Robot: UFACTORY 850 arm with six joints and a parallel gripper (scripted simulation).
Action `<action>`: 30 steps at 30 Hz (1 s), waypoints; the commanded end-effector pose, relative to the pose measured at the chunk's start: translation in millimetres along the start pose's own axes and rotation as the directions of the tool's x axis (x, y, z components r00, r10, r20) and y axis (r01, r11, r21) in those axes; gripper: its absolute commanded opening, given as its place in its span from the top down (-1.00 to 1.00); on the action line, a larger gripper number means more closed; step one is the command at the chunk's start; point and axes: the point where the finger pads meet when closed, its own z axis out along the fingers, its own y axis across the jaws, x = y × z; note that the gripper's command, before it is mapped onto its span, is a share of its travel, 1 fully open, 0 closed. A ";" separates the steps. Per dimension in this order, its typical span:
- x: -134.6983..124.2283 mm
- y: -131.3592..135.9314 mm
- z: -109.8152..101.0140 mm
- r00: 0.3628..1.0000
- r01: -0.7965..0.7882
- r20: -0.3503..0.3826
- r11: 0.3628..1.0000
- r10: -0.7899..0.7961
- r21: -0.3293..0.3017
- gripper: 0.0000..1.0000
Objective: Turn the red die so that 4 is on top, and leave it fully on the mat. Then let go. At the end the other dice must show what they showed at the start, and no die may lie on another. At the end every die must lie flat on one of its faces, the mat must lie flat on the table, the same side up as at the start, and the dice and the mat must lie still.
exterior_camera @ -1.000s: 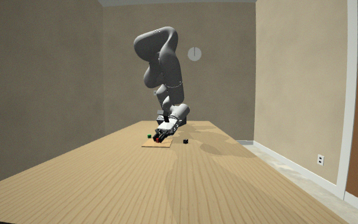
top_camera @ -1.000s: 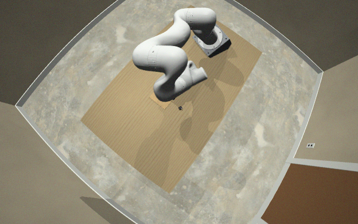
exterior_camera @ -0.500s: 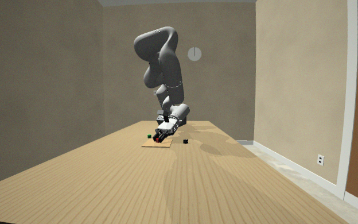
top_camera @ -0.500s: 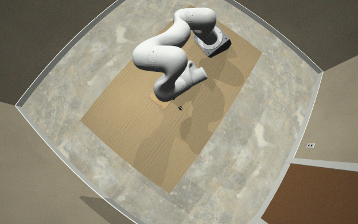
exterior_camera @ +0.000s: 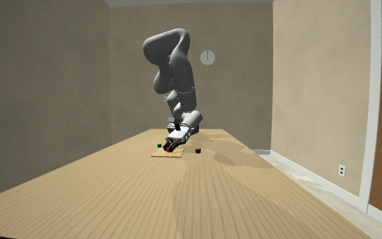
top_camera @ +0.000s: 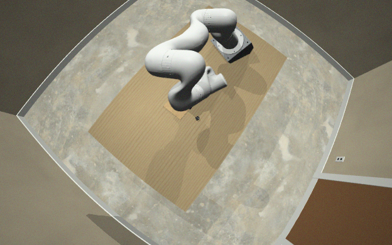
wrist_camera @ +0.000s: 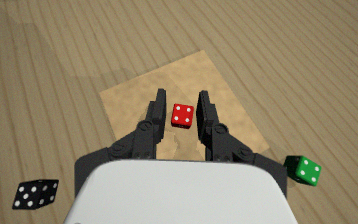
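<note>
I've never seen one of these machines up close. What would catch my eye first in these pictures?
Probably the big pale arm curling down over the long wooden table. At its tip, a dark gripper stands open around a small red die on a tan mat, with gaps showing on both sides and four white dots on the face seen by the wrist camera. A black die and a green die lie off the mat, one on each side.

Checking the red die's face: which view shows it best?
Wrist. The red die sits on the mat between the open gripper fingers, clear of both, showing four pips. Exterior shows only a red speck at the fingertips. Top hides it under the arm.
</note>
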 end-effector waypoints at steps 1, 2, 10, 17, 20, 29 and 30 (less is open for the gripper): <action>0.3 -0.1 -0.1 1.000 0.000 -0.001 1.000 0.000 0.000 0.28; 0.3 -0.1 -0.1 1.000 0.000 -0.001 1.000 0.000 0.000 0.28; 0.3 -0.1 -0.4 1.000 0.000 -0.001 1.000 0.000 0.000 0.28; 0.3 -0.1 -14.6 1.000 0.000 -0.001 1.000 0.000 0.000 0.28; 0.3 -0.1 -18.2 1.000 0.000 -0.001 1.000 0.000 0.000 0.28; 0.3 -0.1 -47.1 1.000 0.000 -0.001 1.000 0.000 0.000 0.28; 0.3 -0.1 -48.4 1.000 0.000 -0.001 1.000 0.000 0.000 0.28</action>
